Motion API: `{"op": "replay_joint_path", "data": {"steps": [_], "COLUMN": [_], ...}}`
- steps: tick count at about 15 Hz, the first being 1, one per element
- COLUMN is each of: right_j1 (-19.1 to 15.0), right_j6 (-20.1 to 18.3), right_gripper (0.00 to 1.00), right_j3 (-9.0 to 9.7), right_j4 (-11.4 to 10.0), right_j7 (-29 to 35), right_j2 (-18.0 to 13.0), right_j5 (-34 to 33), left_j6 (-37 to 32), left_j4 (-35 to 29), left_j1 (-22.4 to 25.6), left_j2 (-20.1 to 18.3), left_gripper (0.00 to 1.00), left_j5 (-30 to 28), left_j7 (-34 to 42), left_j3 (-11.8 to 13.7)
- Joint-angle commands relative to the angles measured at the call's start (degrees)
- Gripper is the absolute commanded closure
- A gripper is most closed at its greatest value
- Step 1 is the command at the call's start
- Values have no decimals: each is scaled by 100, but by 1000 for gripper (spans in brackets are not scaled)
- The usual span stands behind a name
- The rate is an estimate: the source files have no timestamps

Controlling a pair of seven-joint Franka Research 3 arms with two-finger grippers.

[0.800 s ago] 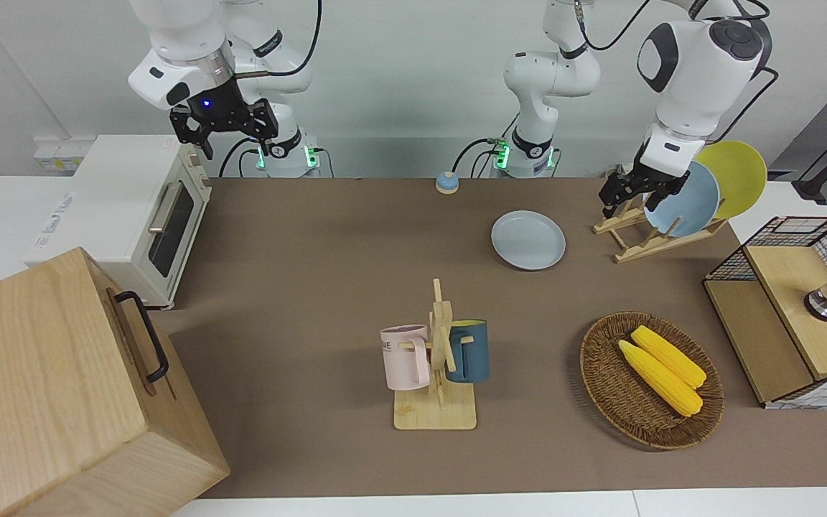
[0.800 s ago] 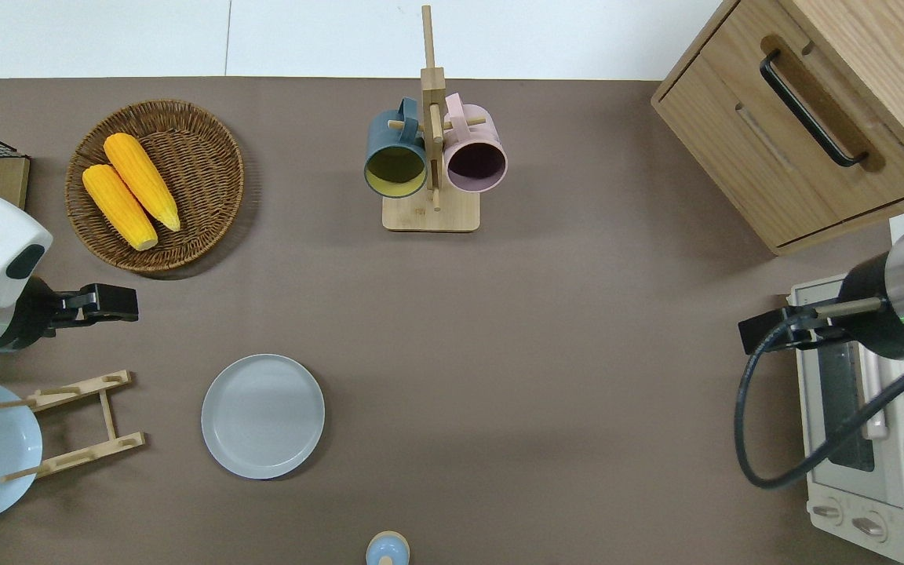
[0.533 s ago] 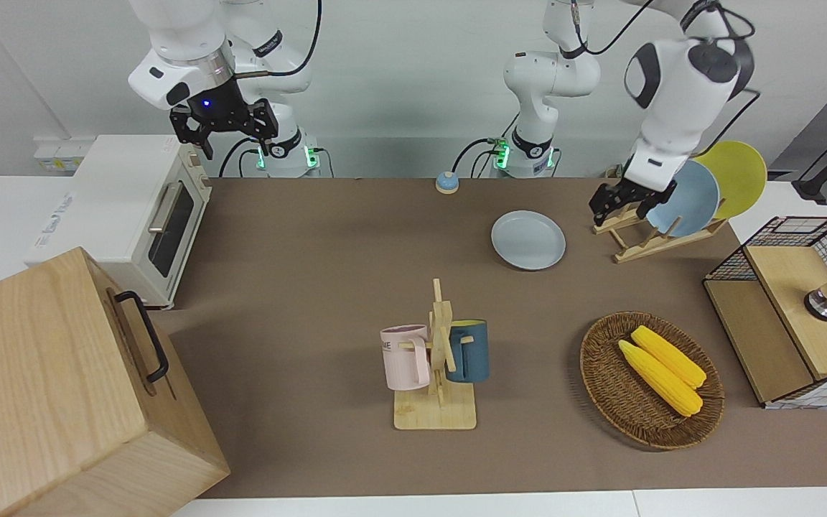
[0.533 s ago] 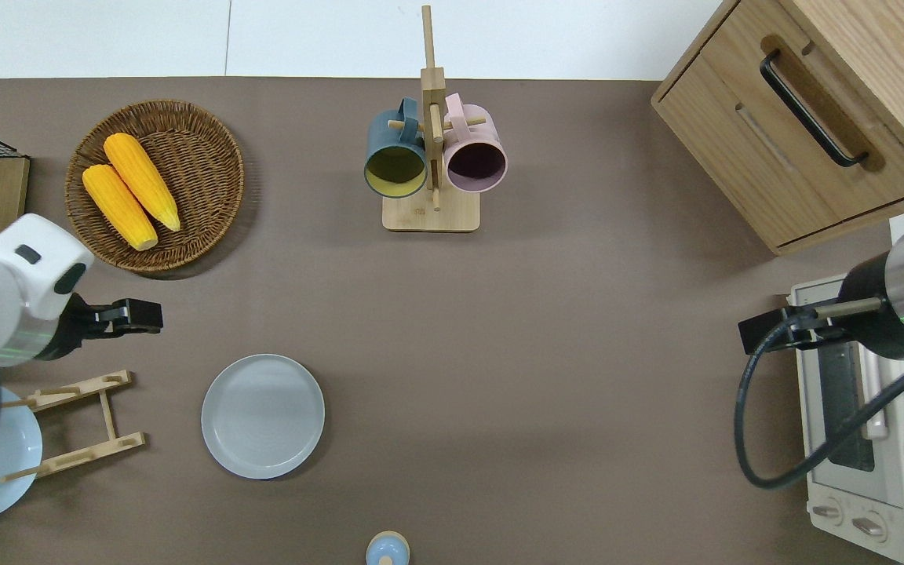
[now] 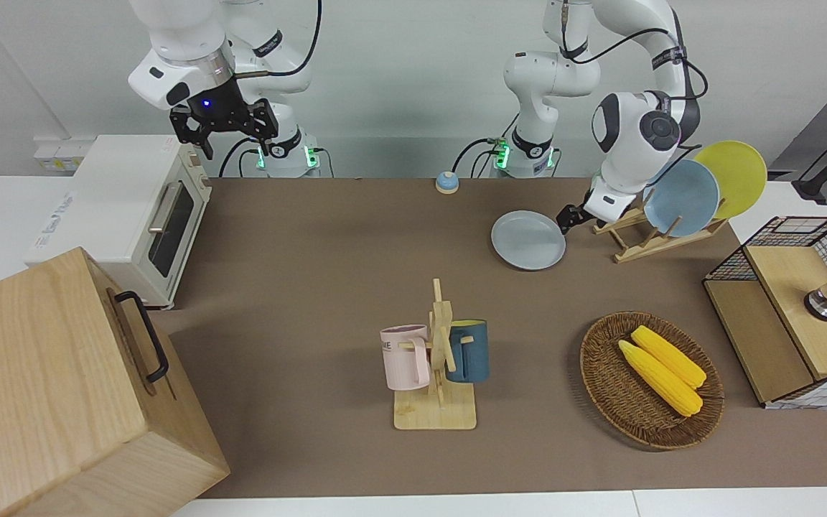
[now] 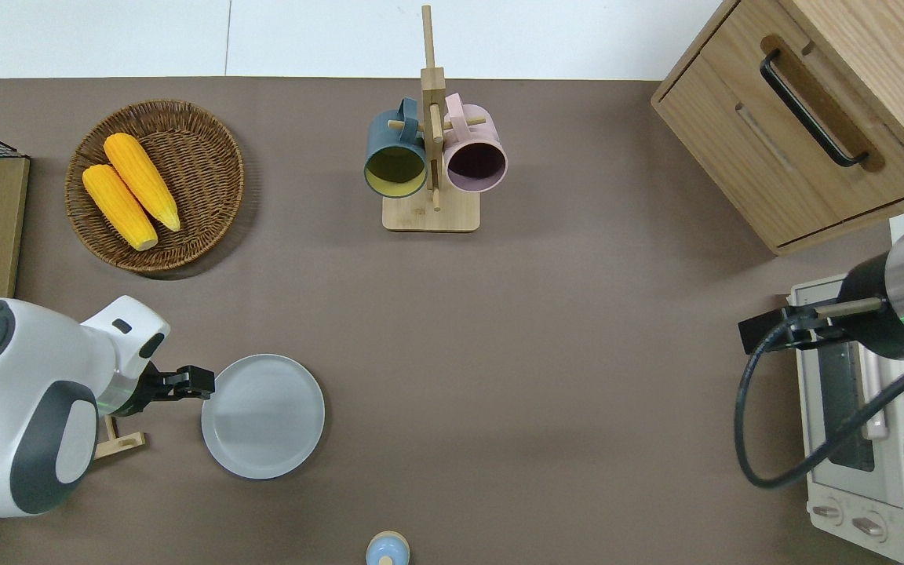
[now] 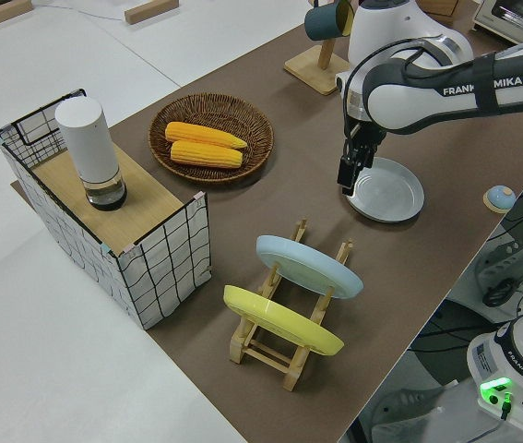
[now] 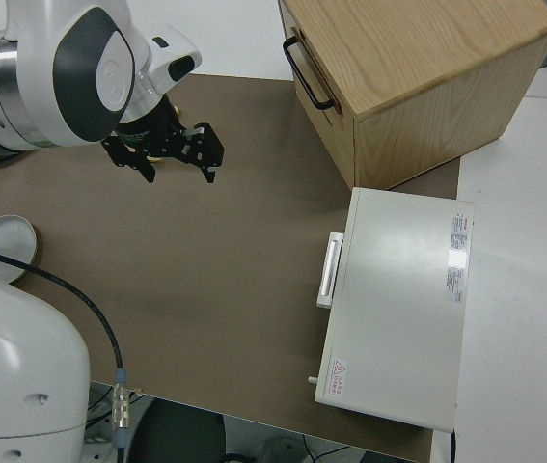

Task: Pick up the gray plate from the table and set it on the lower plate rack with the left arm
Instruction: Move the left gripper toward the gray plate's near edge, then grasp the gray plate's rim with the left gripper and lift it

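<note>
The gray plate lies flat on the brown table, beside the lower plate rack. It also shows in the overhead view and the left side view. My left gripper is open, points down and hangs low at the plate's rim on the side toward the rack. It holds nothing. The rack is mostly hidden under my left arm in the overhead view. My right gripper is parked and open.
A sky-blue plate and a yellow plate stand in the rack. A mug stand, a corn basket, a wire crate, a bell, a toaster oven and a wooden cabinet stand around.
My left arm has swung away from the rack and come down, bringing its gripper to the gray plate's rim. The plate and the right arm have not moved.
</note>
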Motion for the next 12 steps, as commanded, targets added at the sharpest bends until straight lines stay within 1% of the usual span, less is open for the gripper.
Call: {"op": "replay_joint_path", "data": {"steps": [1, 4, 5, 6, 7, 8, 10, 11, 12], "right_j1": [-85, -85, -85, -85, -85, -85, -84, -76, -76], "right_j6": [-87, -87, -87, -87, -87, -87, -87, -87, -87], "right_gripper": [11, 13, 11, 11, 11, 13, 11, 11, 11], "right_j3": [38, 38, 38, 38, 38, 38, 38, 38, 38], "right_j4": [35, 35, 35, 35, 35, 35, 35, 35, 35], "right_j7": [-19, -19, -19, -19, -19, -19, -19, -19, -19], "right_j2": [-27, -27, -27, -27, -27, -27, -27, -27, -27], "right_j5": [20, 20, 20, 20, 20, 20, 20, 20, 20], "left_j6": [335, 528, 599, 651, 730, 740, 723, 696, 687], "left_j4": [-603, -701, -710, -719, -719, -719, -719, -727, -727], "left_j1": [-22, -13, -13, -13, -13, -4, -13, -4, -4], "left_j2": [-100, 119, 216, 312, 365, 383, 427, 428, 428], "left_gripper": [11, 13, 19, 38, 96, 277, 568, 731, 863], "left_j5": [-133, -150, -237, -238, -256, -352, -405, -405, -405], "left_j7": [-6, -6, -6, -6, -6, -15, -85, -94, -94], "left_j3": [-11, -11, -11, -11, -11, -11, -11, -11, -11]}}
